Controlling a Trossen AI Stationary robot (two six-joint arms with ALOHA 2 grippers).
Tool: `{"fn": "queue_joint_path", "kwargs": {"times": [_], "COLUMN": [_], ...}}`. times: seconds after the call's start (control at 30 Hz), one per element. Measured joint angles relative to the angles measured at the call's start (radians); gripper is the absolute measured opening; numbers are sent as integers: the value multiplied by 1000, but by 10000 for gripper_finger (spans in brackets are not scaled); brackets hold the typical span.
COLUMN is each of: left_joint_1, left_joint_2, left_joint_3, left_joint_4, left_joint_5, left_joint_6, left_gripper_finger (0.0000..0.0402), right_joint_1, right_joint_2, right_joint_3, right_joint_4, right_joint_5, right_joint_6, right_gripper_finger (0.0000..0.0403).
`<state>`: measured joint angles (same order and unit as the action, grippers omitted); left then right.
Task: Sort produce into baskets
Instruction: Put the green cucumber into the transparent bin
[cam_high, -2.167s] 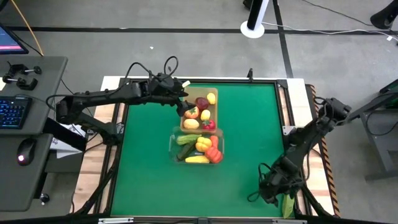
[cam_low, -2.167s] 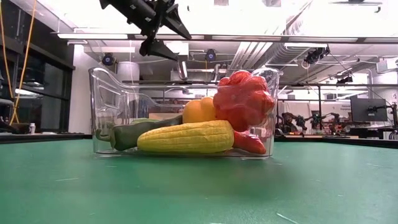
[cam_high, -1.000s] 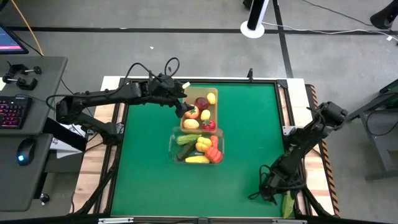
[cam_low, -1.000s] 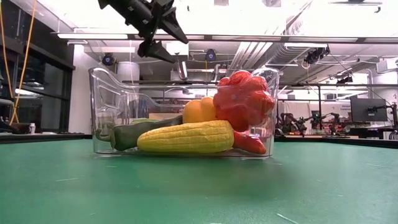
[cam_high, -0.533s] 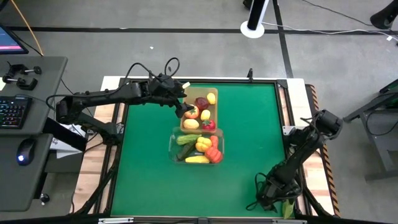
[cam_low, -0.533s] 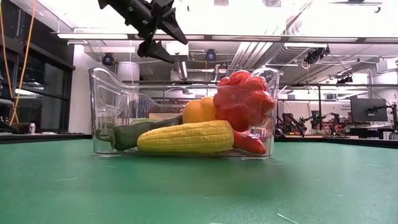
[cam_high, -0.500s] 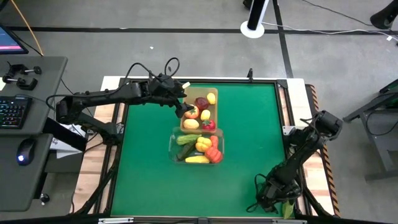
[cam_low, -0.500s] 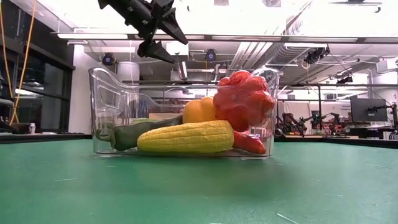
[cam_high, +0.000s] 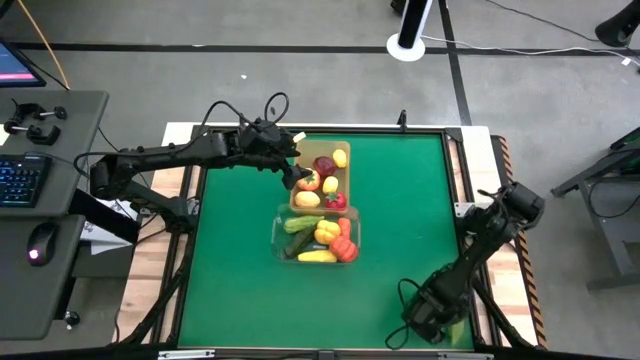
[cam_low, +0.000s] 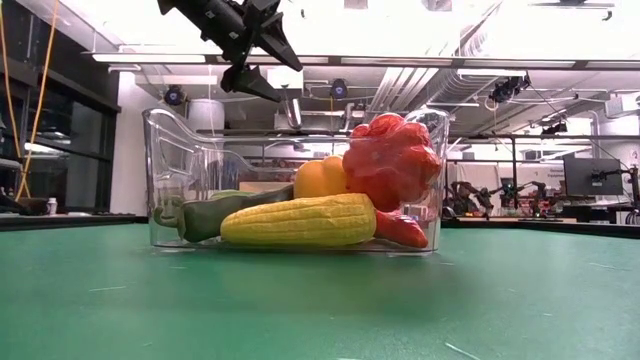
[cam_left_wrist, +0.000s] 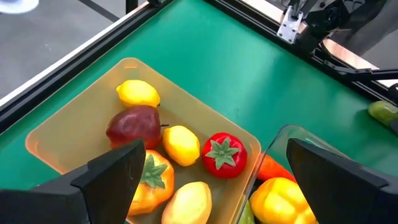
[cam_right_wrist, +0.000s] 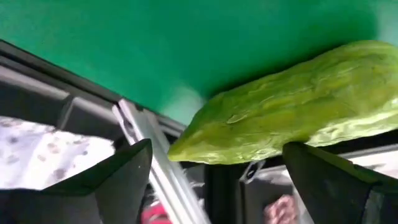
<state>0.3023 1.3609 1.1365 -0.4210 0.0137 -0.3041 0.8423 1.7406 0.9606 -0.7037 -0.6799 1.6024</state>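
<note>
Right gripper (cam_high: 432, 318) has dropped lower toward the table's near right corner, fingers apart over a green cucumber (cam_right_wrist: 298, 106) lying at the table edge.
Farther back, the clear basket (cam_high: 316, 240) and tan basket (cam_high: 322, 180) hold produce; the left gripper (cam_high: 294, 172) hovers spread and empty above the tan basket's rim.

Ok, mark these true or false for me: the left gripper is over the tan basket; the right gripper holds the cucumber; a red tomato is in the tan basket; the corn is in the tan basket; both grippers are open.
1. Left gripper hovers over the tan basket: true.
2. Right gripper holds the green cucumber: false. Its jaws are open in front of it at the table's edge.
3. A red tomato lies in the tan basket: true.
4. The corn lies in the tan basket: false. It is in the clear basket.
5. Both grippers are open: true.
</note>
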Motion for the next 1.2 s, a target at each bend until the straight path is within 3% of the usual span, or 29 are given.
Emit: {"fn": "queue_joint_path", "kwargs": {"times": [0.13,0.33,0.57,0.67,1.0,1.2], "left_joint_1": [0,0,0,0,0,0], "left_joint_2": [0,0,0,0,0,0], "left_joint_3": [0,0,0,0,0,0], "left_joint_4": [0,4,8,8,7,7], "left_joint_5": [0,0,0,0,1,1], "left_joint_6": [-8,-9,-29,-35,-60,-60], "left_gripper_finger": [378,378,378,378,378,378], "right_joint_1": [-42,-111,-163,-175,-201,-194], "right_joint_2": [1,6,5,4,4,3], "right_joint_3": [69,211,313,323,244,196], "right_joint_4": [-147,-338,-459,-488,-442,-416], "right_joint_5": [128,438,541,560,531,522], "right_joint_6": [-148,-335,-360,-282,196,359], "right_gripper_finger": [354,354,354,354,354,354]}}
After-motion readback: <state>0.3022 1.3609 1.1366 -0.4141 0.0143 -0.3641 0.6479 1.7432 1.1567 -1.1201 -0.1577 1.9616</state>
